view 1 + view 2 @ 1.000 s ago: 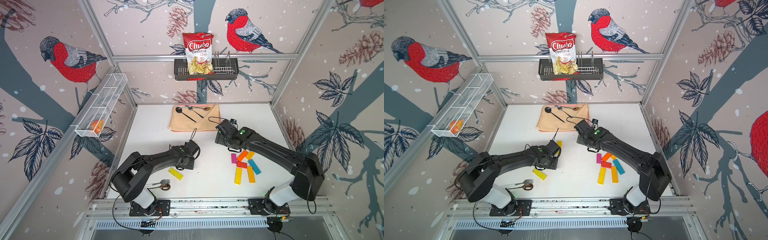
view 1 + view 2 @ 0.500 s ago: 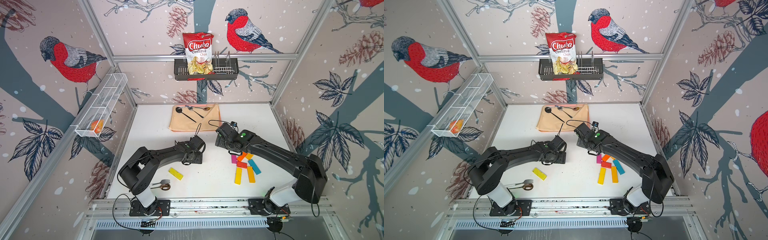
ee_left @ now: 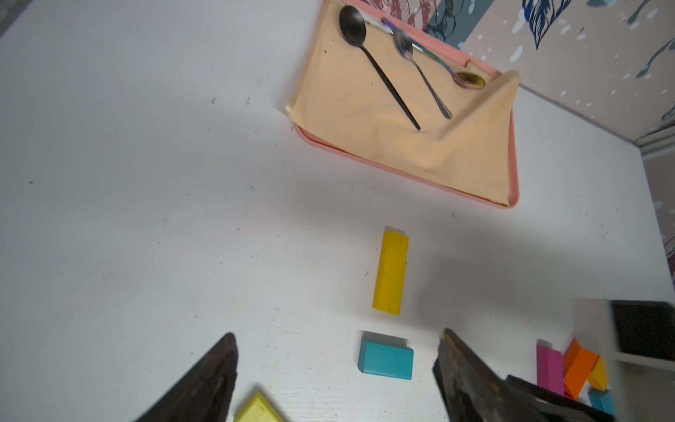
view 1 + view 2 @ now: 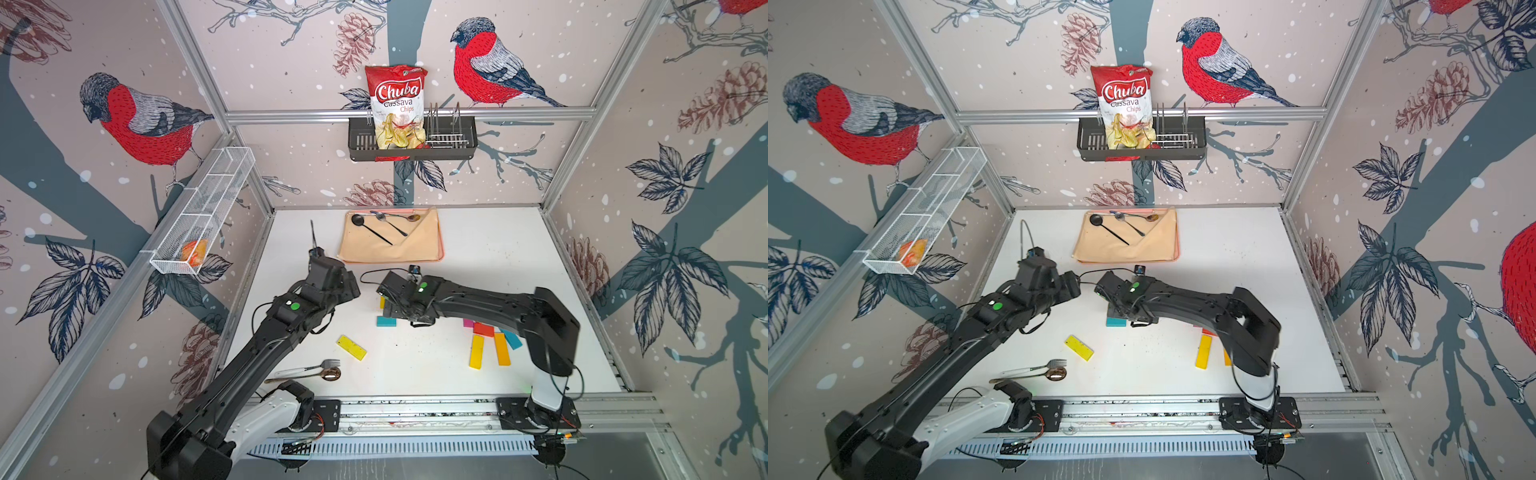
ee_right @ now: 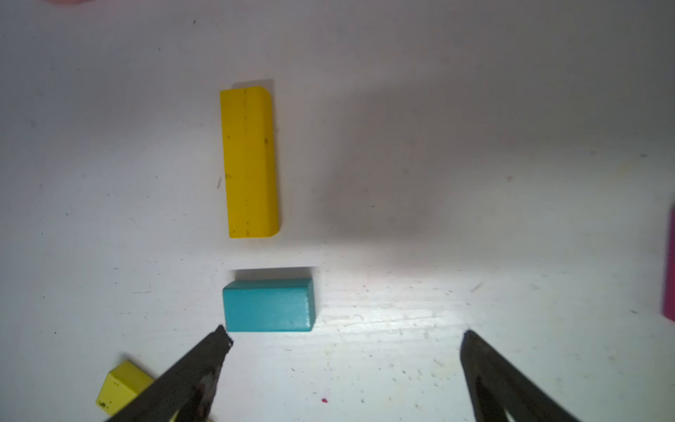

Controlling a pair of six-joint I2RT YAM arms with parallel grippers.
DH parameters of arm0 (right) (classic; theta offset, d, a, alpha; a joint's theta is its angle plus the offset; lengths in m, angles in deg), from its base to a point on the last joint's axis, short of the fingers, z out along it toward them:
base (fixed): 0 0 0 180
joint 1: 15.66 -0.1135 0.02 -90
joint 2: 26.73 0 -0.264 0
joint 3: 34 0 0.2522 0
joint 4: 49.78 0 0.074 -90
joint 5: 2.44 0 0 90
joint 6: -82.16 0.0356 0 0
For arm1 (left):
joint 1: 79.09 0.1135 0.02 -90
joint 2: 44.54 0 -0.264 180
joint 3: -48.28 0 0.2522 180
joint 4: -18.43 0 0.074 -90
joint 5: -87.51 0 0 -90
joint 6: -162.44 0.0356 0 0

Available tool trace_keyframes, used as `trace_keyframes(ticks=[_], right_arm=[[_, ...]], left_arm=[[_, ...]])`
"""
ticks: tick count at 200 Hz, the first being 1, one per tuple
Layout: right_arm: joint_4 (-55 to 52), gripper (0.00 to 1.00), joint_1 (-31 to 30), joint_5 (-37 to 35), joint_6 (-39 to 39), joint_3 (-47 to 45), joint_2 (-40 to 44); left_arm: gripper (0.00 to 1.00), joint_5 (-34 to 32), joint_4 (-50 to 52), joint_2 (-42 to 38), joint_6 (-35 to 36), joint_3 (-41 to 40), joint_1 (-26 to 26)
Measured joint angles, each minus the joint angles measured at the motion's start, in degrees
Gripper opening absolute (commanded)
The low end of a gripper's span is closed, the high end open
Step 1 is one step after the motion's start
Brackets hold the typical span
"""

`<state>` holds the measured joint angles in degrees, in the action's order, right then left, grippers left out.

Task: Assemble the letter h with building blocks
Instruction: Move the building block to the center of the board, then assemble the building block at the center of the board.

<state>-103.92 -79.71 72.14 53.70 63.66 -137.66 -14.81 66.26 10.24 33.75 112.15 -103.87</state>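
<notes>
Letter barely begun, we judge: teal block point(image 5: 268, 305) near yellow block point(image 5: 250, 160); left gripper point(image 3: 338, 334), right gripper point(image 5: 345, 333) apart, empty; next adjust these blocks.

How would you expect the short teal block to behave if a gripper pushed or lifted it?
The teal block looks like solid painted wood, so probably stiff and light. It rests on a flat face with square edges, so it should slide rather than roll or tip. Its smooth paint may be slightly slippery.

Cutlery and snacks!
Black spoon point(image 4: 372, 231) on the cloth point(image 4: 374, 253) over the tray point(image 3: 515, 175); fork point(image 4: 308, 368) beside bronze spoon point(image 4: 330, 375) up front; chip bag point(image 4: 397, 104) upright in black rack point(image 4: 455, 143).
</notes>
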Motion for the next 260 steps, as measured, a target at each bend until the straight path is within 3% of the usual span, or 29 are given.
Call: trace_keyframes(ticks=[33,90,162,260], right_arm=[[-0.9,0.98,-1.2,2.2,-1.7,7.7,-8.5],[-3.8,0.92,-1.8,3.0,-2.9,13.2,-15.5],[-5.9,0.62,-2.0,3.1,-3.1,15.1,-16.9],[-6.3,0.59,-0.3,3.0,-2.9,15.5,-17.1]], left_arm=[[0.83,2.2,0.0,-2.3,1.3,-2.4,4.4],[0.81,7.8,-0.1,-3.2,2.0,-6.2,5.4],[0.79,9.5,-1.4,-3.4,2.2,-7.9,5.6],[0.77,10.8,-2.4,-2.4,2.2,-8.9,5.7]])
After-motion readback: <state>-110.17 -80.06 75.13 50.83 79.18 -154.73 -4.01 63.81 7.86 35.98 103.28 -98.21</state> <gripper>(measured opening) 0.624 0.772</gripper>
